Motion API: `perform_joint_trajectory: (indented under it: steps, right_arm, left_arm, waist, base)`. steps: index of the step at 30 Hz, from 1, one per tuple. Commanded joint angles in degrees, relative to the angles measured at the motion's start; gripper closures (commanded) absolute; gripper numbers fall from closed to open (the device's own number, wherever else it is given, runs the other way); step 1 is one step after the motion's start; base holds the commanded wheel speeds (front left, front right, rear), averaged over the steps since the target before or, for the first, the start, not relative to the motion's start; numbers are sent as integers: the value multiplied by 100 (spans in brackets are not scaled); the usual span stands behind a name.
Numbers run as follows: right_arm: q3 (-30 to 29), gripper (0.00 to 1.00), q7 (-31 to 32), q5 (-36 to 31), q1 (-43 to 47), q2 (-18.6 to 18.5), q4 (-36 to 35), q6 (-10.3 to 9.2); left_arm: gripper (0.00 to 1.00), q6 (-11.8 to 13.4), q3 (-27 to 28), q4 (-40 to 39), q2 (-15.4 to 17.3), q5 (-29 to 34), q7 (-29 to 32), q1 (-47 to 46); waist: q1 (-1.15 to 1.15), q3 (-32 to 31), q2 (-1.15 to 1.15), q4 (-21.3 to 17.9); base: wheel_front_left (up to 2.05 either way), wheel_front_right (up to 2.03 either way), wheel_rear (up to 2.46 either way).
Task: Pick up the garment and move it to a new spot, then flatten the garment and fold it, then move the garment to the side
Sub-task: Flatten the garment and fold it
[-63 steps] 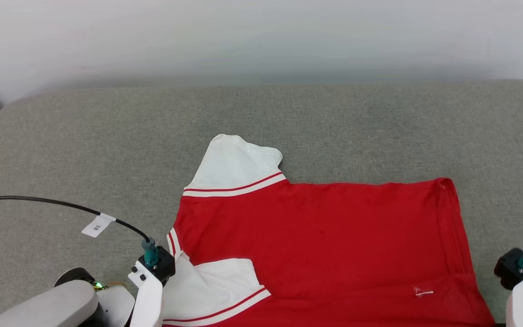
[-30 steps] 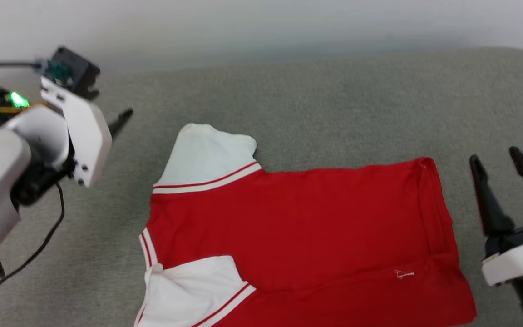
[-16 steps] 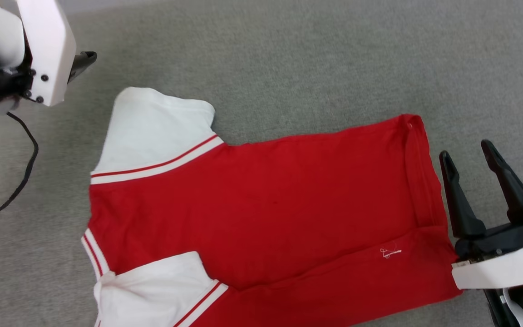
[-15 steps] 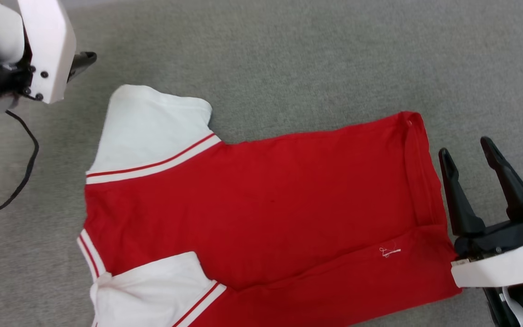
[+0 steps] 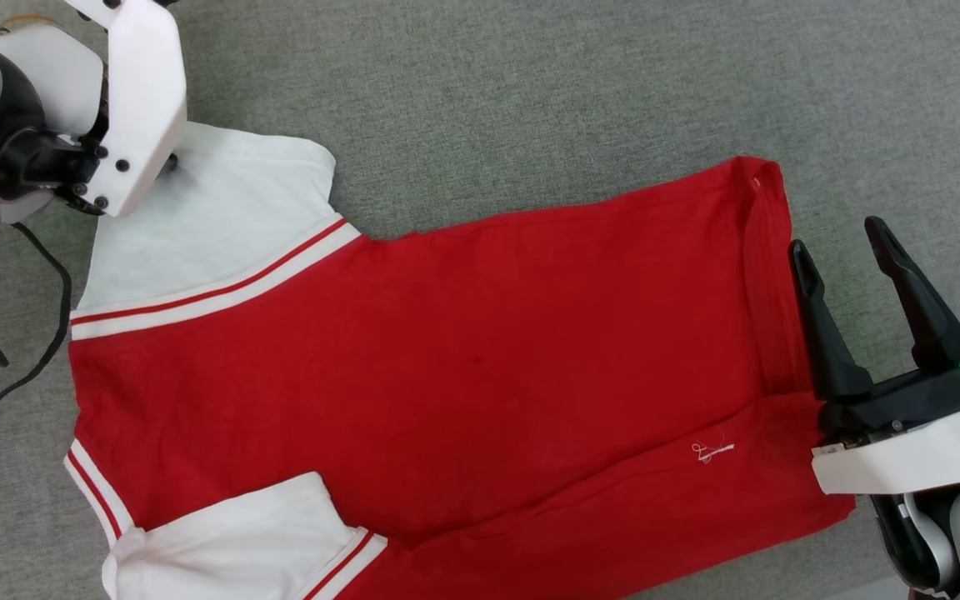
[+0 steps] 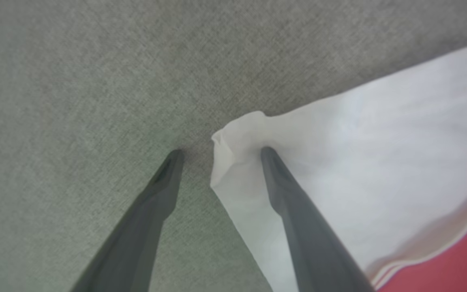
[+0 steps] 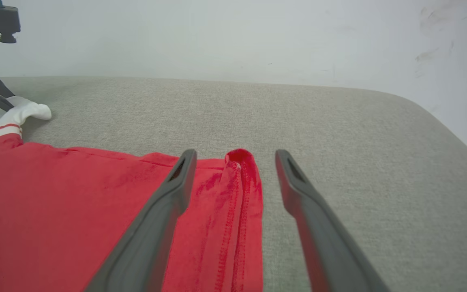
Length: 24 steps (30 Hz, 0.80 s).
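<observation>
The red jersey T-shirt with white, red-striped short sleeves point(image 5: 447, 358) lies spread on the grey woven fabric surface point(image 5: 530, 92). At its ten o'clock the left gripper point(image 6: 221, 151) has its jaws parted, one finger pressing the white sleeve's corner, the other on bare fabric. At three o'clock the right gripper point(image 5: 834, 235) gapes wide, straddling the hem edge.
</observation>
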Motion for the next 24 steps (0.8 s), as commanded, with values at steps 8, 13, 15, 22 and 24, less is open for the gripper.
perform_joint_trajectory:
  steps: [8, 13, 15, 22, 24]
  right_arm:
    - [7, 0, -51, 49, -193, -94, 213, -5]
    - [-129, 0, 29, -27, -383, -283, 158, -5]
    - [-174, 0, 147, -80, -500, -425, 79, -5]
    - [-49, 0, 1196, -101, -1047, -1205, -58, -5]
    - [140, 0, 1897, 44, -1280, -1572, -36, -5]
  left_arm:
    - [100, -154, -215, 222, -42, 32, -133, 274]
    - [100, -220, -188, 201, -128, -19, -480, 282]
    - [100, -238, -145, 195, -160, -88, -663, 342]
    - [100, -266, -189, -9, -214, -95, -1149, 505]
    - [100, -271, -229, -107, -238, -100, -1270, 534]
  waist:
    - [-1, -61, 0, 82]
    - [-1, -427, 0, 223]
    - [-1, -607, 0, 296]
    - [-1, -1023, 0, 549]
    - [-1, -1107, 0, 643]
  base:
    - [0, 0, 0]
    - [0, 0, 0]
    - [0, 0, 0]
    - [0, 0, 0]
    - [0, 0, 0]
